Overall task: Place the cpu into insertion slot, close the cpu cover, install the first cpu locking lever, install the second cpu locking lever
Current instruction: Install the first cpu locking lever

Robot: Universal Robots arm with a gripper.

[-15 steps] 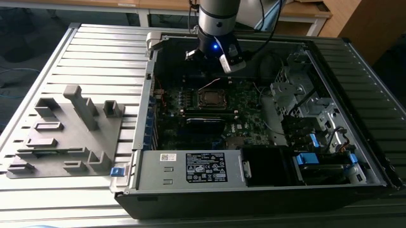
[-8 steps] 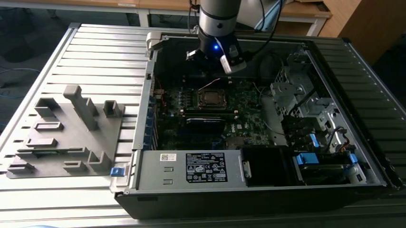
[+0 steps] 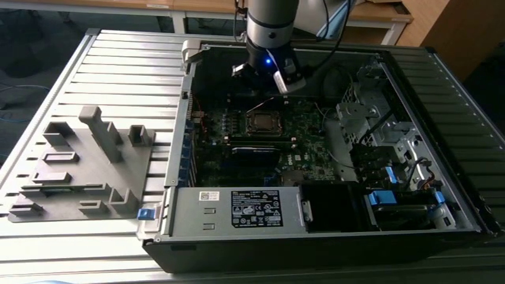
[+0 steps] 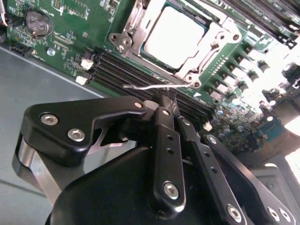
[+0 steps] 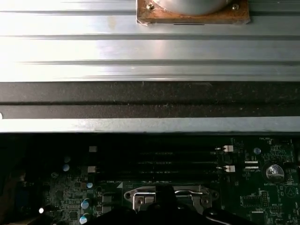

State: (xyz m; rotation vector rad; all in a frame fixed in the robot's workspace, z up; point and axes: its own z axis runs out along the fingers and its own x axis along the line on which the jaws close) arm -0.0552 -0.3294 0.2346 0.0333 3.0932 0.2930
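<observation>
Strong glare washes out the flat silver-grey square cpu (image 4: 174,37) in the second wrist view. In the exterior view the ribbed grey metal table (image 3: 126,65) is bright; the open black computer case (image 3: 316,248) is dim inside.

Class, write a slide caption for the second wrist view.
Shut gripper at the wire locking lever beside the seated cpu.

Dull silver-grey on the cpu (image 4: 174,37), shiny silver on the cpu cover (image 4: 215,44); green on the motherboard (image 4: 65,47); matte black on the jaws; ribbed pale grey on the counter (image 3: 118,65); white, black-printed label on the power supply (image 3: 256,208)
</observation>
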